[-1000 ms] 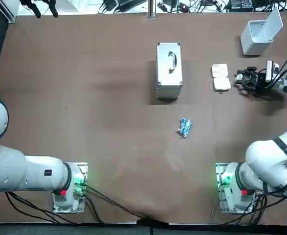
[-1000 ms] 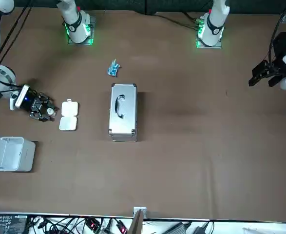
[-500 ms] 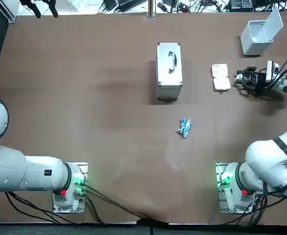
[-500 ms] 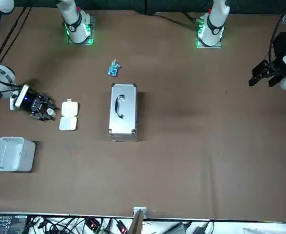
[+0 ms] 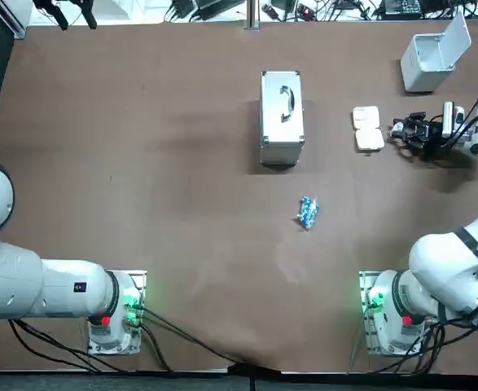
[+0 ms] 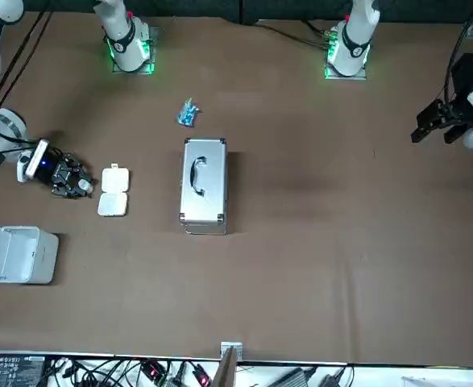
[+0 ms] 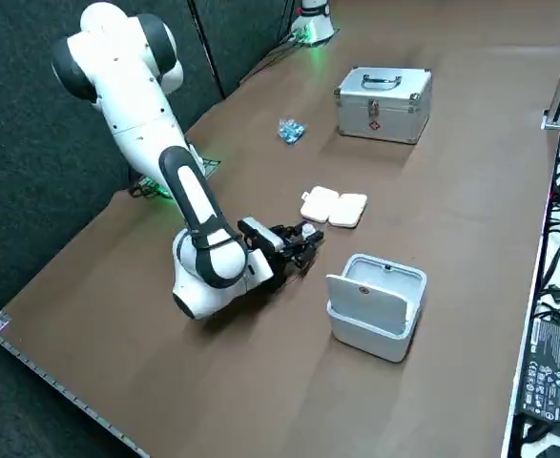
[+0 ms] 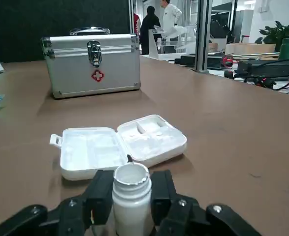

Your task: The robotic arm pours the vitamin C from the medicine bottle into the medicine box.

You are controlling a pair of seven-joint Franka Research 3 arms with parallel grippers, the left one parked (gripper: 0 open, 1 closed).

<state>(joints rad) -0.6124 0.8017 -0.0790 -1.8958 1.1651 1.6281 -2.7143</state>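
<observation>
gripping the little white medicine bottle (image 8: 131,199) tight in the right hand (image 8: 131,189), low over the desk (image 8: 223,128), just beside the open medicine box (image 8: 117,145). light, hard and slippy; best squeezed round the middle.

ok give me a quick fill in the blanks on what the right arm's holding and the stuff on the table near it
1. Low over the table beside the medicine box, the right pincer grips the medicine bottle, which is ____ in colour.
2. The medicine box lies with its lid ____.
3. The silver case behind it bears a red ____ on its front.

Missing words: white; open; cross.
</observation>
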